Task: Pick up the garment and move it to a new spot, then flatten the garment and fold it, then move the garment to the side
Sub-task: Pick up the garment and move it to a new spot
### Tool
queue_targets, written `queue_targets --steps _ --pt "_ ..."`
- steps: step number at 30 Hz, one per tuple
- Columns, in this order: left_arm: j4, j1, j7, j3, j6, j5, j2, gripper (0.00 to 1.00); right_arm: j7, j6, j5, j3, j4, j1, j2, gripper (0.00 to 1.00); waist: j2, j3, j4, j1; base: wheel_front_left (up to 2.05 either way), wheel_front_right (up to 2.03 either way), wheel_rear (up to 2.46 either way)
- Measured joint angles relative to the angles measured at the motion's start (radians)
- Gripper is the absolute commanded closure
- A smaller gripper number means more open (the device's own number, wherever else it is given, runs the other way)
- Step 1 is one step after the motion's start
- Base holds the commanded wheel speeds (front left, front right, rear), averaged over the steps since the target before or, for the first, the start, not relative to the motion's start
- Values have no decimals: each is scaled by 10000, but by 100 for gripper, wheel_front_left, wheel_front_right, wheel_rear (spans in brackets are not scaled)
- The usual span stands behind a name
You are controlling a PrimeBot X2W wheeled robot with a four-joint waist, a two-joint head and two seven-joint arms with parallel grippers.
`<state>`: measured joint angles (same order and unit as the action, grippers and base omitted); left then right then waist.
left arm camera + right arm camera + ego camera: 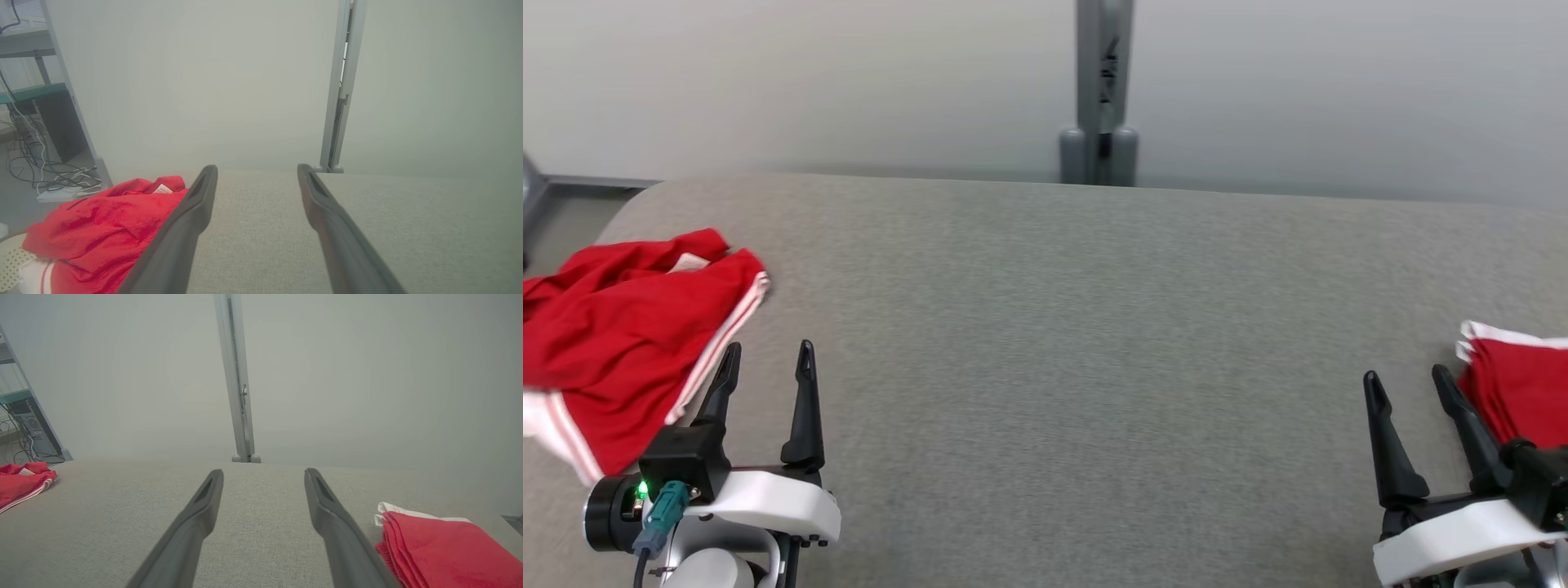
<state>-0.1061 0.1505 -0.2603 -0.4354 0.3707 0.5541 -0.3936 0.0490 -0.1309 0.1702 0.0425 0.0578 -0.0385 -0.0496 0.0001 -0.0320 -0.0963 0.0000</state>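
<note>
**Head view.** Left claw (772, 346) at lower left, its two dark fingers spread wide and holding nothing, tips pointing across the grey fabric-covered surface (1054, 327); its outer finger lies just beside the white-striped hem of the crumpled red garment (621, 343), and contact cannot be judged; the garment is heaped at the surface's left end, near the rounded far corner, with white-banded cloth showing at its near edge. Right claw (1405, 373) at lower right, likewise spread and empty; its outer finger stands just beside the folded red garment (1519, 384), a neat pile with a white edge at its far corner, lying at the right end of the surface and cut by the frame. The two garments lie well apart, with bare surface between them; a grey upright post (1103, 90) rises behind the far edge, against a pale wall.

**Left wrist view.** Fingers parted over the surface; the crumpled garment is partly hidden behind the left-hand finger, a small white label (163, 189) on its top fold; cables (49, 175) lie on the floor beyond, beside a metal rack (61, 73).

**Right wrist view.** Fingers parted over the surface; the folded garment lies beside the right-hand finger, its layered edges facing the claw.
</note>
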Motion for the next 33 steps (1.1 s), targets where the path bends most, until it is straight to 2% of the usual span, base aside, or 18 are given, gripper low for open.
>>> queue_targets --steps 8,9,13,18,23,33 --pt "13 -48 -2 301 27 0 134 0 -56 0 146 -443 226 -120 -2 0 0 104 -1645 0 0 0 0" --pt "25 -116 -2 391 4 -15 161 0 -65 0 167 -568 245 -113 2 0 0 111 -2159 0 0 0 0" --pt "52 -387 -2 589 -4 -13 190 0 -92 0 251 -826 240 -92 2 0 0 135 -3213 0 0 0 0" --pt "560 -1005 -12 1400 196 -17 297 0 -341 0 261 -1651 148 533 25 0 0 7 -4204 0 0 0 0" --pt "1051 -1479 -12 1967 244 -282 608 0 -481 0 211 -2098 -234 1161 10 0 0 -402 -4510 0 0 0 0" --pt "1177 -1747 -12 2614 -130 -734 1043 0 -384 0 230 -2255 -696 1578 17 0 0 -603 -4571 0 0 0 0"
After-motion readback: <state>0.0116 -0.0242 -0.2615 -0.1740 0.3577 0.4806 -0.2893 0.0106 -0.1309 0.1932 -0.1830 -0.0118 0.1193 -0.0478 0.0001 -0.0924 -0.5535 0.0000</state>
